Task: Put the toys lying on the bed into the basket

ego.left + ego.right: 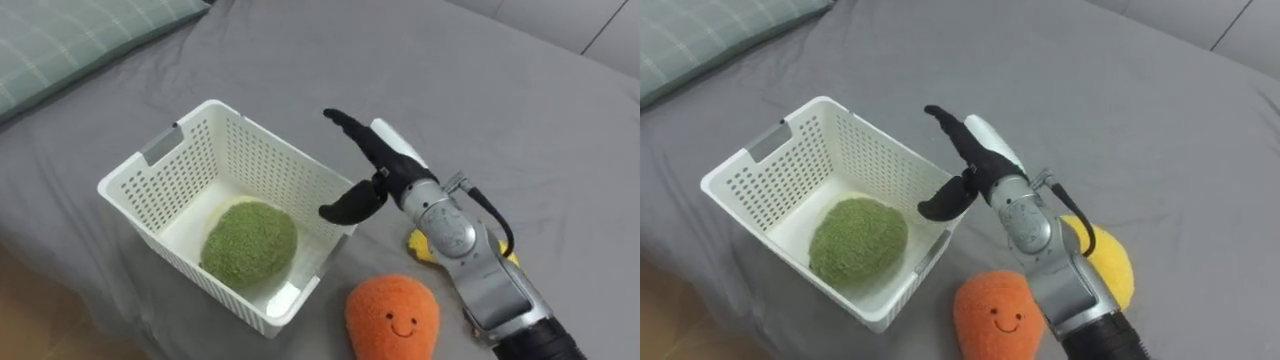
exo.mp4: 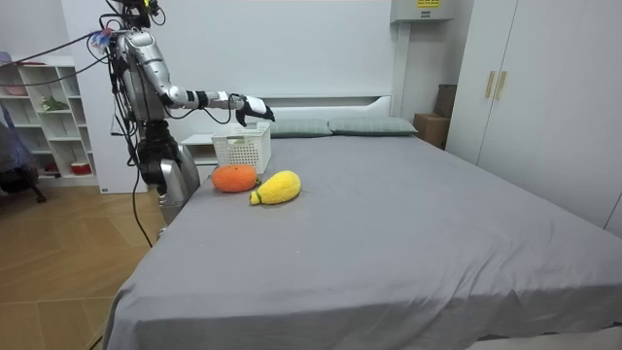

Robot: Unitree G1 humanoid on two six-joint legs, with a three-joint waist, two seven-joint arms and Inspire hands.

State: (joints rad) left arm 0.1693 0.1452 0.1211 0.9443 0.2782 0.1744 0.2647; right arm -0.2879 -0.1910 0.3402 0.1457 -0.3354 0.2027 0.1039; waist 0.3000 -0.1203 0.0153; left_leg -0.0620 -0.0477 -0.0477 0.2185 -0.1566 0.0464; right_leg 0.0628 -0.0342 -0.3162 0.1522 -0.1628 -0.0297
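Right hand (image 1: 375,165) hung over the white basket's (image 1: 255,160) rim, fingers straight and spread, thumb out, nothing in it; green plush toy (image 1: 249,243) lay inside the basket; orange toy (image 1: 392,316) and yellow toy (image 1: 1105,262) sat on the grey bed (image 1: 500,120) just beside it.

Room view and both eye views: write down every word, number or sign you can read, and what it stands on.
No text can be read.
Yellow label on the white unit high on the wall: too small to read.
Orange toy: a smiling face, no letters.
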